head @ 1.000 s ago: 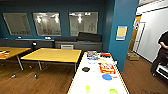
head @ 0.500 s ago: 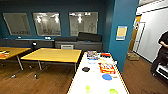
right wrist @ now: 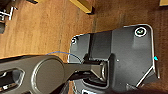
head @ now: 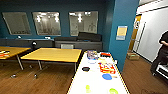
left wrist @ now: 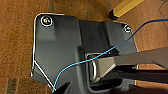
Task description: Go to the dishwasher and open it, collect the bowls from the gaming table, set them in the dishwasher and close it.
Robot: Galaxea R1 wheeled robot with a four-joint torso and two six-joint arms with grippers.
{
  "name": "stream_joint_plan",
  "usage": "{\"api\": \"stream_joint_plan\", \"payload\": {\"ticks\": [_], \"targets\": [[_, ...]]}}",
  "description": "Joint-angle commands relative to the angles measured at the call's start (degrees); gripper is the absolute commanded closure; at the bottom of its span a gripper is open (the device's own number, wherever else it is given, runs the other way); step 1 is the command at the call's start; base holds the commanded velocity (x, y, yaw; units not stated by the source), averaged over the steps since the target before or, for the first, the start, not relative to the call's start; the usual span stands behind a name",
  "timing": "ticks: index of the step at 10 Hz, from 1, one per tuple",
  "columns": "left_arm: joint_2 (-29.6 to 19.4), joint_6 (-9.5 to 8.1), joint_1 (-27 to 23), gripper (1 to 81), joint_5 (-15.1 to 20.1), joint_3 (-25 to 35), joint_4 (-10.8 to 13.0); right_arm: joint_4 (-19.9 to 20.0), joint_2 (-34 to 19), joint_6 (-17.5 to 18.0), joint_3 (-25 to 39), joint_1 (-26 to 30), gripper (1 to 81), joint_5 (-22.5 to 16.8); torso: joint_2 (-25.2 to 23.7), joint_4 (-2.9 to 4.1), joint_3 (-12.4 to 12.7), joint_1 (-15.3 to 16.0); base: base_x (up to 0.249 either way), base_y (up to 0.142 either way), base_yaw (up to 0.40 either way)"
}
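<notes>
The gaming table [head: 82,82], with a long glossy white top and colourful graphics, stretches away from me in the lower middle of the head view. On it sit a small dark bowl [head: 85,69] near its left edge and a clear bowl-like dish [head: 92,54] at the far end. A blue disc [head: 107,76] and green pieces [head: 113,91] lie nearer to me. The dishwasher is out of view. Both arms hang low: the wrist views look down on the wood floor [left wrist: 17,50] and on yellow table legs [left wrist: 125,7] [right wrist: 82,6].
Yellow-topped tables [head: 53,54] [head: 10,51] stand to the left on the wood floor. A blue pillar [head: 122,32] rises just right of the table's far end. A person [head: 162,55] stands at the right edge, with a cardboard box [head: 131,55] beyond. A dark bench [head: 75,43] lines the back wall.
</notes>
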Motion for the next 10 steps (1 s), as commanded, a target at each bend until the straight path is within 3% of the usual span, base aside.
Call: {"api": "stream_joint_plan", "payload": {"ticks": [1, 3, 5, 6, 10], "targets": [[-0.4, -0.24, -2.6, 1.0, 2.6, 0.4, -0.1, 0.8, -18.7, 5.1, 15.5, 10.1, 1.0, 0.8, 0.0, 0.00, -4.2, 0.0, 0.000, 0.000, 0.000], [-0.5, -0.24, -2.6, 1.0, 2.6, 0.4, -0.1, 1.0, -24.2, 8.0, 19.6, 15.5, 1.0, 0.6, 0.0, 0.00, -8.1, 0.0, 0.000, 0.000, 0.000], [-0.4, -0.24, -2.6, 1.0, 2.6, 0.3, -0.1, 1.0, -26.9, 11.0, 21.2, 20.5, 1.0, -0.1, 0.0, 0.00, -10.2, 0.0, 0.000, 0.000, 0.000], [-0.4, -0.33, -2.6, 1.0, 2.6, 0.3, -0.2, 0.9, -28.1, 13.5, 21.3, 23.8, 1.0, -1.0, 0.0, 0.00, -8.0, 0.0, 0.000, 0.000, 0.000], [-0.1, -0.33, -2.6, 1.0, 2.6, 0.2, -0.8, 0.9, -28.2, 24.9, 16.7, 36.0, 1.0, -5.4, 0.1, 0.00, -8.9, 0.1, 0.000, 0.000, 0.000]]}}
